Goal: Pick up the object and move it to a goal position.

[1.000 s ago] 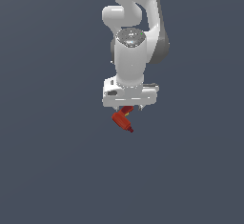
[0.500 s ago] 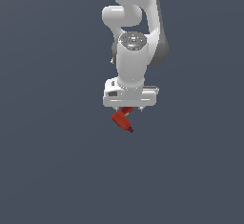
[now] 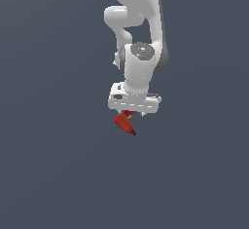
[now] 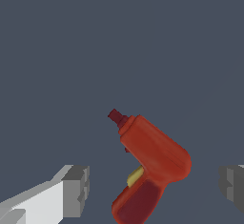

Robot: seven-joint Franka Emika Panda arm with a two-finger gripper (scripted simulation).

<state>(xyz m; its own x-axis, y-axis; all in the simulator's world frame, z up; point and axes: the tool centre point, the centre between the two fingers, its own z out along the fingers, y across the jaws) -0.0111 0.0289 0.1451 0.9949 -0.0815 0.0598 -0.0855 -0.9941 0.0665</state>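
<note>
End effector [image 4: 152, 185] fingers spread apart; red drill [image 4: 150, 166] sits between them, seemingly untouched by either pad.

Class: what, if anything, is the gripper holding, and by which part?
Nothing: the gripper's fingers stand apart on either side of the red drill, not touching it.

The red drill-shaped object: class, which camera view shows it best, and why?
The wrist view. There the object fills much of the frame, showing its dark tip, red body and yellow trigger between the gripper fingers. The exterior view shows the object only small, partly hidden under the white gripper.
</note>
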